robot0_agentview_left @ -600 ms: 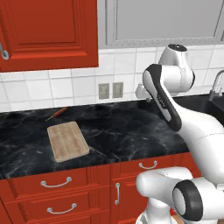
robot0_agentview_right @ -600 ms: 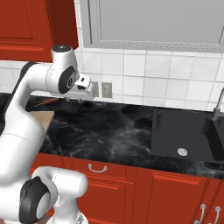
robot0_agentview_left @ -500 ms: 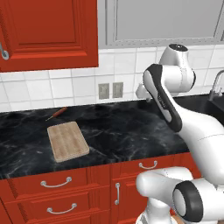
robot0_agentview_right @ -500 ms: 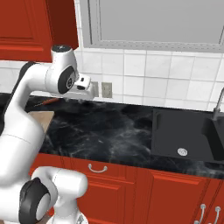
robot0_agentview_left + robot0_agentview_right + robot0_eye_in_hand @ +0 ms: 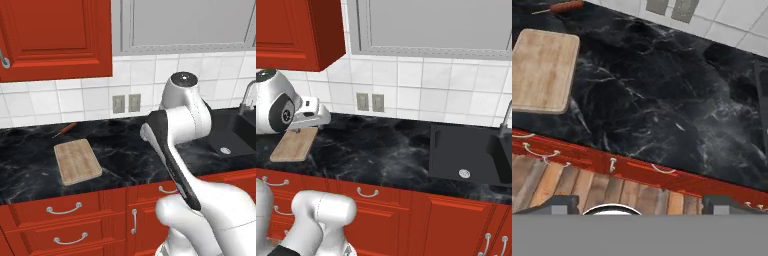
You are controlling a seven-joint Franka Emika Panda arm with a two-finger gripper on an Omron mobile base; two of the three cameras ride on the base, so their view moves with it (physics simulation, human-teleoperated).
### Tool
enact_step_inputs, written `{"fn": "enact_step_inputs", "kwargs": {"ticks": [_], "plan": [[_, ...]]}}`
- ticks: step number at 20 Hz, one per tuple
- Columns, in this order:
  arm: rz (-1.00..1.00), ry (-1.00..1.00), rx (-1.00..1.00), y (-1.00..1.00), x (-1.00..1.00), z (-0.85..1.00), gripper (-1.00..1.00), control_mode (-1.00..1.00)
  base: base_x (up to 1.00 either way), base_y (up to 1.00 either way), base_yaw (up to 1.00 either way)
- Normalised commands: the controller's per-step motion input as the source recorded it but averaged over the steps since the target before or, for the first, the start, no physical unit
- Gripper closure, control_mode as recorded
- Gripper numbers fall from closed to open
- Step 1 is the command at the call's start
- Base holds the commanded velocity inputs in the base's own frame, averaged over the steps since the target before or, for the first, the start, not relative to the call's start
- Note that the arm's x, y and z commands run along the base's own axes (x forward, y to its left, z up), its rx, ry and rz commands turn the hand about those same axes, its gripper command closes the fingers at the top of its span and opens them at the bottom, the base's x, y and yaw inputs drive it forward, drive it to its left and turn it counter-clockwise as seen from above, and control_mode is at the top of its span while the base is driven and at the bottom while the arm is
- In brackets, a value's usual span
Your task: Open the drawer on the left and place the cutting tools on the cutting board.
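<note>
Since the preceding instant the arm has swung left towards the board; the base and the counter items are unchanged. This is judged an approach move: the drawer under the board is closed, so the cutting tools are presumably inside it. The arm stands folded high over the counter, hand pitched down at the cabinet fronts. The tool has its jaws spread wide and holds nothing.

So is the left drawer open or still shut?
Shut. The drawer front sits flush with the cabinet face under the counter, with its handle in line with the others. The board is bare.
</note>
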Motion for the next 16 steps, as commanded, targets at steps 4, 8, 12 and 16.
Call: {"fn": "enact_step_inputs", "kwargs": {"ticks": [4, 8, 12, 16], "plan": [[0.19, -0.25, -0.32, 1.0, -0.83, -0.41, -1.0, -1.0, 0.0, 0.0, 0.0], [0.24, -0.17, -0.35, 1.0, -0.76, -0.49, -1.0, -1.0, 0.0, 0.0, 0.0], [0.22, -0.01, -0.45, 1.0, -0.42, -0.63, -1.0, -1.0, 0.0, 0.0, 0.0], [0.16, -0.03, -0.49, 0.88, -0.25, -0.74, -1.0, -1.0, 0.0, 0.0, 0.0]]}}
